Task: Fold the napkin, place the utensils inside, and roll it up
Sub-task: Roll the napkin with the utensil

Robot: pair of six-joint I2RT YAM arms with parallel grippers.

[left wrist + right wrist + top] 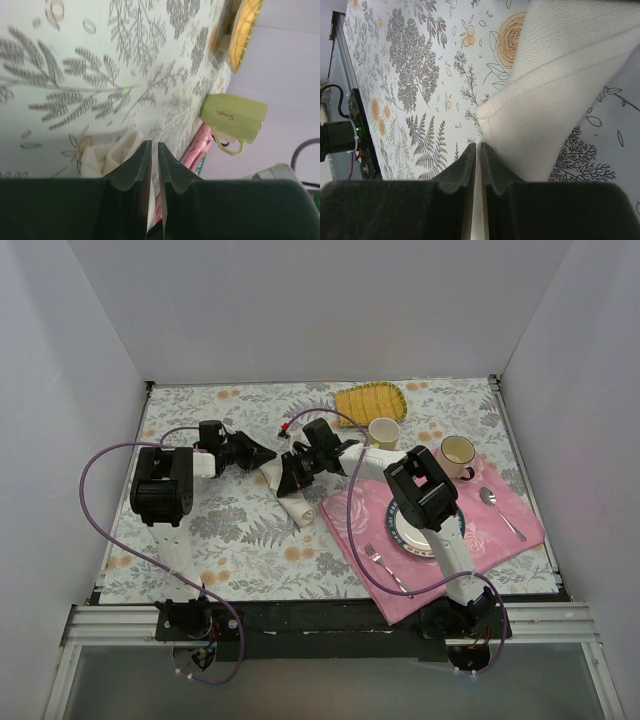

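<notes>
Sees left gripper (154, 145) closed to a slit beside the bundled cream napkin (293, 503) on floral tablecloth (250, 535); right gripper (477, 146) likewise, finger against its hem. Cannot tell of any pinch on cloth.

free: front-left tablecloth (240, 540) | obstacles: green mug (384, 432), yellow mat (370, 400) behind napkin (296, 506)

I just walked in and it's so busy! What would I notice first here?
Probably the black left gripper and right gripper meeting at the white napkin mid-table. Next, the bright pink placemat at right, holding a plate, fork and spoon.
</notes>
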